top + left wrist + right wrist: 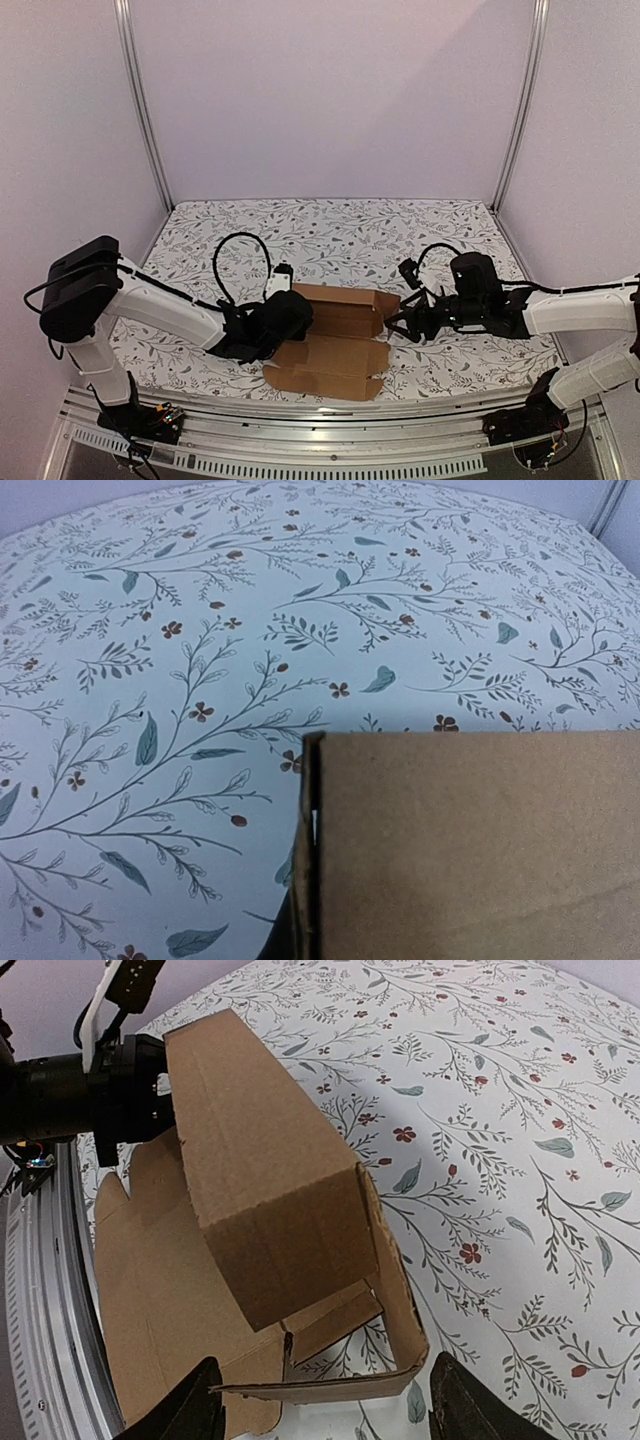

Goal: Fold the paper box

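The paper box (335,340), plain brown cardboard, lies partly folded in the middle of the flowered cloth, with one long panel raised. My left gripper (297,312) is at that panel's left end and shut on it. In the left wrist view the cardboard (470,850) fills the lower right and hides the fingers. My right gripper (392,322) is at the box's right end. In the right wrist view the right gripper (325,1410) is open, with a curled end flap (400,1300) spanning the gap between its black fingertips (190,1405).
The flowered cloth (340,235) covers the table up to the white walls. A metal rail (320,415) runs along the near edge by the arm bases. A black cable (240,260) loops above the left arm.
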Controlling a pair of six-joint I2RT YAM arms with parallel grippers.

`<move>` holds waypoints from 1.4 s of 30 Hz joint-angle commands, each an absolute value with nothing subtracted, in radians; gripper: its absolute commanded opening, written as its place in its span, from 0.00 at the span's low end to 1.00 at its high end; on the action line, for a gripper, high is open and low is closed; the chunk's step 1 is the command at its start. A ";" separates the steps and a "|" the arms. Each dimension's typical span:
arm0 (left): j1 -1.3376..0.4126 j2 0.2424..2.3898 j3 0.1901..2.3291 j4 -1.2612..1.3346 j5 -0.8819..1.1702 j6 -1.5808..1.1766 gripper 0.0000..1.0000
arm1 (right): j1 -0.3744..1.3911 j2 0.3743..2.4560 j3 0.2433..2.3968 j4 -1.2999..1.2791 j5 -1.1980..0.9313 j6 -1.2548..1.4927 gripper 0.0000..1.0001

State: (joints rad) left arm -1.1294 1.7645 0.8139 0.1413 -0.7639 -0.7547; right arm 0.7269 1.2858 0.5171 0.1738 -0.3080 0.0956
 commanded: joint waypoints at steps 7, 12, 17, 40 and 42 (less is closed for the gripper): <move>-1.141 1.737 0.785 0.172 -0.719 -0.738 0.00 | 0.721 1.273 0.521 0.191 -0.469 0.128 0.70; -1.141 1.736 0.787 0.166 -0.733 -0.750 0.00 | 0.725 1.301 0.519 0.224 -0.495 0.162 0.69; -1.137 1.736 0.793 0.151 -0.744 -0.765 0.00 | 0.765 1.316 0.519 0.237 -0.459 0.186 0.69; -1.132 1.741 0.813 0.103 -0.768 -0.816 0.00 | 0.996 1.381 0.591 0.272 0.074 0.313 0.57; -1.132 1.742 0.815 0.097 -0.770 -0.822 0.00 | 1.007 1.394 0.601 0.274 0.096 0.317 0.54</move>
